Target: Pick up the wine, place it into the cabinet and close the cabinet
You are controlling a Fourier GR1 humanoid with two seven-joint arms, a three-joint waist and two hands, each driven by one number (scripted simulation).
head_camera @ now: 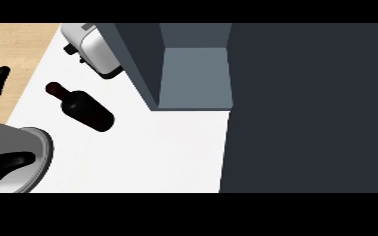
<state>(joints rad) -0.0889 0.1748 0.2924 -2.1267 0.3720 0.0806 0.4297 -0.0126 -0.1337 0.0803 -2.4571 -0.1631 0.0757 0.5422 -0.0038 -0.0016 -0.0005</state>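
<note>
The wine stands upright on the white counter, seen from above with its neck toward the upper left and base toward the lower right. Taking the bottle as our landmark, we see the cabinet to its right and a little above, with its interior open to us: grey walls and a paler shelf floor. A large dark panel, further right of the bottle, fills that whole side of the view. Above the bottle and slightly to its right stands a white toaster, close against the cabinet's left wall.

Below and left of the bottle, a round grey metal object, like a pot or pan, stands at the left edge, apart from the bottle and not touching it. We see a black part against the grey there, but we cannot tell what it is. A small black shape at the left edge, left of the bottle's neck, is too cropped for us to identify. The right hand does not show.
</note>
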